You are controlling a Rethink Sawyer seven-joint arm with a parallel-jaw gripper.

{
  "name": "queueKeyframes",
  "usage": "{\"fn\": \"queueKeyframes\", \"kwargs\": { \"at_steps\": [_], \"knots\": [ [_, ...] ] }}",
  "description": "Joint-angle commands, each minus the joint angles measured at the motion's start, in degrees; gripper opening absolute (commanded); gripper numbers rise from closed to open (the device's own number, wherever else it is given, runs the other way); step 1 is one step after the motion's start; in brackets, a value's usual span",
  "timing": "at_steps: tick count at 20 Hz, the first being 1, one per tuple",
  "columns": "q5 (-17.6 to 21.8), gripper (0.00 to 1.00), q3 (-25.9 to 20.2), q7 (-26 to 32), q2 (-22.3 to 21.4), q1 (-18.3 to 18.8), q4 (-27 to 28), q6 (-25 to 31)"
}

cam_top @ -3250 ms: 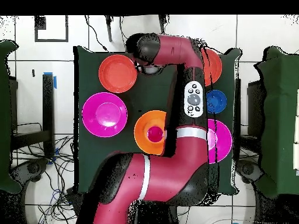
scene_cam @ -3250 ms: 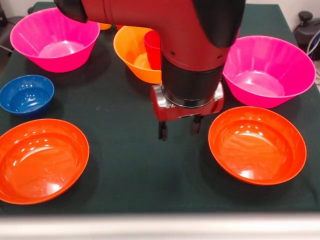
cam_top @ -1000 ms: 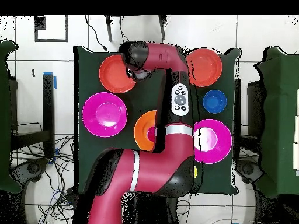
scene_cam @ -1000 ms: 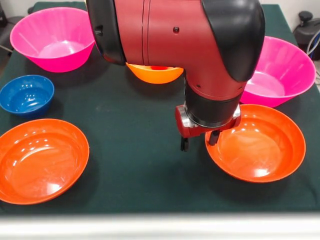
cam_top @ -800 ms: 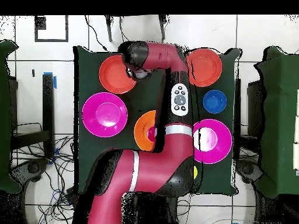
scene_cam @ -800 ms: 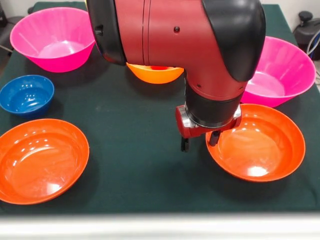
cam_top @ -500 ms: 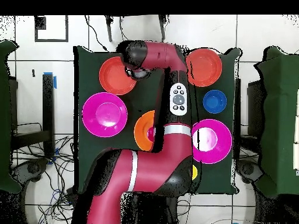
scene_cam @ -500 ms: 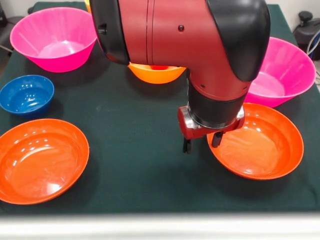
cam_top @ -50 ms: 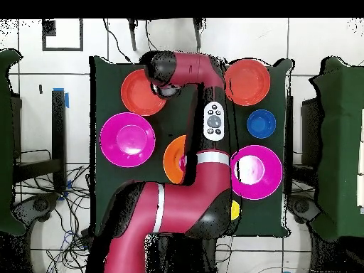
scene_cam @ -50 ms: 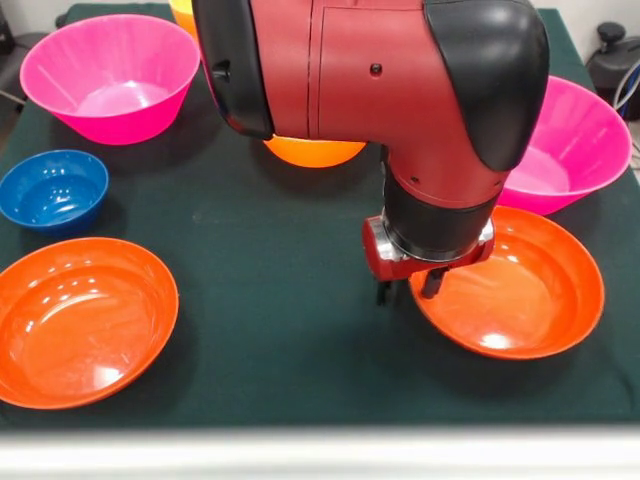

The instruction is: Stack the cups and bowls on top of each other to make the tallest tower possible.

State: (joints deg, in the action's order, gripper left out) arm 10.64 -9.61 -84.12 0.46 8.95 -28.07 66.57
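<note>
Take the shallow red-orange bowl [scene_cam @ -50 ms: 510, 283] under the wrist as your landmark. Your gripper [scene_cam @ -50 ms: 408, 289] is down at this bowl's rim, on the edge nearest the middle of the green table cover [scene_cam @ -50 ms: 270, 300]. One finger stands just outside the rim and the other just inside it, so the jaws straddle the bowl wall with the rim between them. You cannot tell from either view whether they are pressing on it or only sitting around it. The bowl looks slightly raised on the gripper side, though that is hard to judge.

Seen from the front, a large pink bowl [scene_cam @ -50 ms: 565, 150] sits just behind the landmark bowl, close to touching it. The second shallow red-orange bowl [scene_cam @ -50 ms: 80, 320] lies well apart, across the cloth at the same near edge. The small blue bowl [scene_cam @ -50 ms: 50, 188] is just behind that one, and the other large pink bowl [scene_cam @ -50 ms: 108, 75] is farther back again.

The large orange bowl [scene_cam @ -50 ms: 312, 152] sits behind the landmark bowl toward the middle of the table, mostly hidden by your arm [scene_cam @ -50 ms: 370, 80]. From overhead, something red [cam_top @ -50 ms: 183, 163] shows inside it at the arm's edge. A yellow cup [cam_top @ -50 ms: 234, 210] peeks out beside the arm, past the pink bowl farthest from the landmark.
</note>
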Motion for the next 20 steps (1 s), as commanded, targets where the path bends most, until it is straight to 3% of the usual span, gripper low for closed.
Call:
{"fn": "queueKeyframes", "kwargs": {
  "at_steps": [1,20],
  "knots": [
    [0.02,0.00,-1.09,-9.66,0.21,-1.53,-1.72,-1.94],
    [-3.88,0.00,0.61,-10.23,0.24,-2.20,-3.22,-4.04]
  ]
}}
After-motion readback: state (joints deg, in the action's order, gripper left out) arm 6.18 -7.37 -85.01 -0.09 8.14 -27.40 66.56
